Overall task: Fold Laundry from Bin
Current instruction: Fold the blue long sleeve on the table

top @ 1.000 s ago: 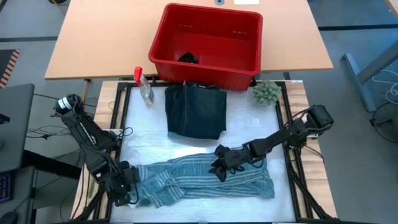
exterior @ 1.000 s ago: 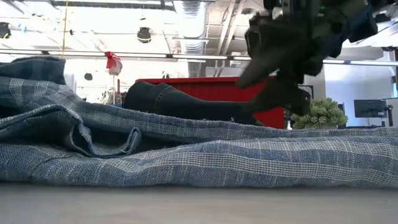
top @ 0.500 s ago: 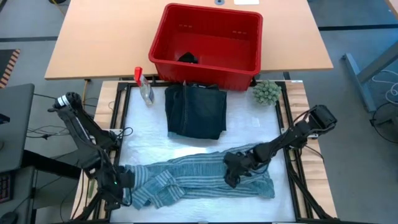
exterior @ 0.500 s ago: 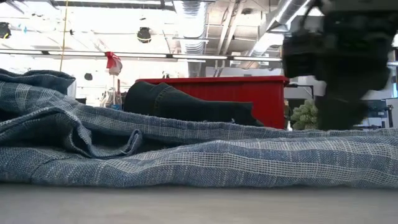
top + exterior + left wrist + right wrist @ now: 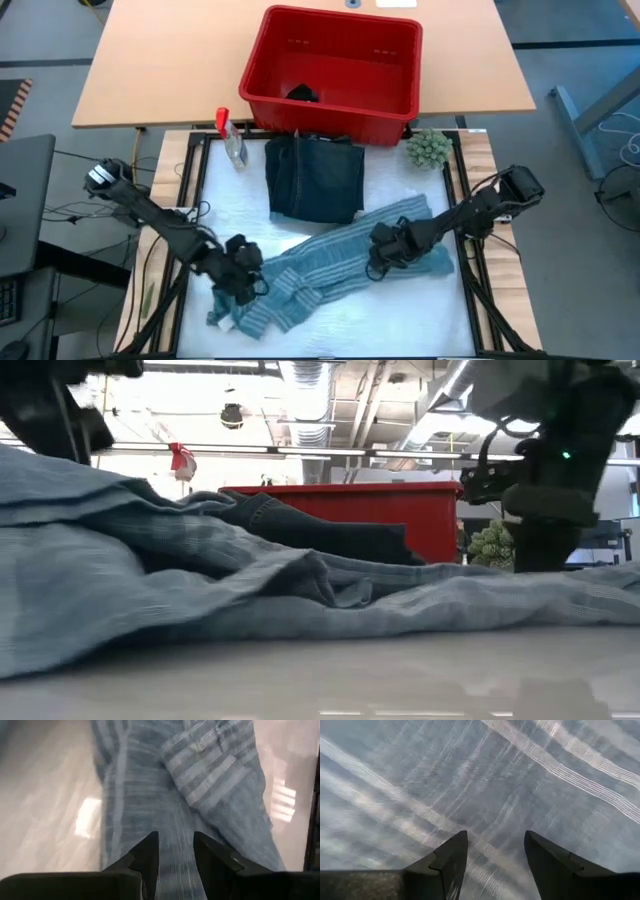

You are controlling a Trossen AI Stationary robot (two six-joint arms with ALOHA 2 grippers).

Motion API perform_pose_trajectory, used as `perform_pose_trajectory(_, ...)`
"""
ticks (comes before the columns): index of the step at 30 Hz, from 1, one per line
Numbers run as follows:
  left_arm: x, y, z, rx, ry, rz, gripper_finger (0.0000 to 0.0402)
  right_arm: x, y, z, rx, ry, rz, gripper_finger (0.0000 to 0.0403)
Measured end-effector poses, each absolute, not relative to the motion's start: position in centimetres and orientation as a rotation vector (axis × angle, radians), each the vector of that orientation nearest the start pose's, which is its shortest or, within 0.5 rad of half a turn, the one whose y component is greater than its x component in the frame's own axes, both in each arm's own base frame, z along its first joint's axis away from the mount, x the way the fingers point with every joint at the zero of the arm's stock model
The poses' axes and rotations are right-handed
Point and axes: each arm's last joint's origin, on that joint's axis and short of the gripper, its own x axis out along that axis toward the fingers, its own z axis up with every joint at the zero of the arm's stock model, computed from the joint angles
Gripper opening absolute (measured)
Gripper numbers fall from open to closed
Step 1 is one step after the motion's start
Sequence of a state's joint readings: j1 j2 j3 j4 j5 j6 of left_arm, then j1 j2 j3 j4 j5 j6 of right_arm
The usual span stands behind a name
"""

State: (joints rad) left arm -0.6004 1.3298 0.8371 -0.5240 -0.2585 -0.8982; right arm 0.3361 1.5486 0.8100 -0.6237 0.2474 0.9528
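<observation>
Wooden table (image 5: 160, 70) fills the upper part of the high view, white work mat (image 5: 230, 225) below it at centre. Red bin (image 5: 333, 72) upper centre, sitting on the table's near edge, a dark garment scrap (image 5: 302, 94) inside at its lower left. Striped grey-blue garment (image 5: 330, 270) lies diagonally across the lower centre of the mat, bunched at lower left, running up to right of centre. Folded dark navy garment (image 5: 315, 180) centre frame, just below the bin, its lower right corner touching the striped cloth.

Left gripper (image 5: 243, 275) lower left of centre, over the bunched end of the striped garment; in the left wrist view its fingers (image 5: 150, 852) stand a little apart with striped cloth under them, grasp cannot be told. Right gripper (image 5: 385, 250) right of centre on the upper end of the same garment; right wrist view shows fingers (image 5: 451, 857) spread apart over the cloth, released.

Green fuzzy ball (image 5: 428, 148) right of the bin's lower corner. Spray bottle (image 5: 231, 138) left of the navy garment.
</observation>
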Motion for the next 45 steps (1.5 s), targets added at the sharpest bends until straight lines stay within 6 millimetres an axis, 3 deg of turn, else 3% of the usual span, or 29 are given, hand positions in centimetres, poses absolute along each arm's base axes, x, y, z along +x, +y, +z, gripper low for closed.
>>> perform_pose_trajectory(4, 22.3, -13.6, 20.0, -0.379, 1.028, 0.094, 0.011, 23.2, 7.2, 19.5, 0.617, 1.215, -0.538, 0.0226)
perform_pose_trajectory(9, 22.8, -13.9, 18.0, -0.337, 1.102, 0.123, 0.0109, 19.4, 5.7, 21.6, 0.806, 1.22, -0.795, 0.0226)
perform_pose_trajectory(14, 22.8, -13.9, 15.5, -0.309, 1.204, 0.212, 0.0109, 16.1, 4.0, 19.0, 0.864, 1.249, -0.976, 0.0227)
perform_pose_trajectory(17, 22.3, -13.8, 14.5, -0.363, 1.215, 0.157, 0.0109, 15.0, 2.9, 18.2, 0.881, 1.248, -1.03, 0.0233)
perform_pose_trajectory(22, 21.3, -13.6, 13.6, -0.459, 1.198, 0.099, 0.0109, 14.7, 2.2, 18.1, 0.884, 1.206, -1.016, 0.0257)
perform_pose_trajectory(29, 21.0, -13.4, 13.2, -0.491, 1.22, 0.11, 0.0109, 14.3, 1.1, 14.4, 0.92, 1.15, -0.978, 0.0276)
perform_pose_trajectory(33, 20.6, -14.0, 13.1, -0.518, 1.263, 0.072, 0.0109, 14.5, 1.0, 13.6, 0.936, 1.103, -0.923, 0.0273)
perform_pose_trajectory(36, 20.2, -14.1, 13.8, -0.531, 1.26, 0.062, 0.0109, 15.3, 1.4, 13.7, 0.963, 1.044, -0.858, 0.0243)
perform_pose_trajectory(39, 19.4, -13.5, 14.8, -0.543, 1.262, 0.094, 0.0109, 15.7, 1.7, 13.8, 0.975, 1.019, -0.802, 0.0168)
perform_pose_trajectory(43, 18.0, -12.5, 17.2, -0.597, 1.234, 0.125, 0.0109, 16.1, 1.6, 14.1, 0.945, 1.043, -0.721, 0.0036)
perform_pose_trajectory(45, 17.4, -12.0, 18.7, -0.633, 1.178, 0.108, 0.0109, 16.3, 1.5, 14.9, 0.925, 1.071, -0.692, 0.0022)
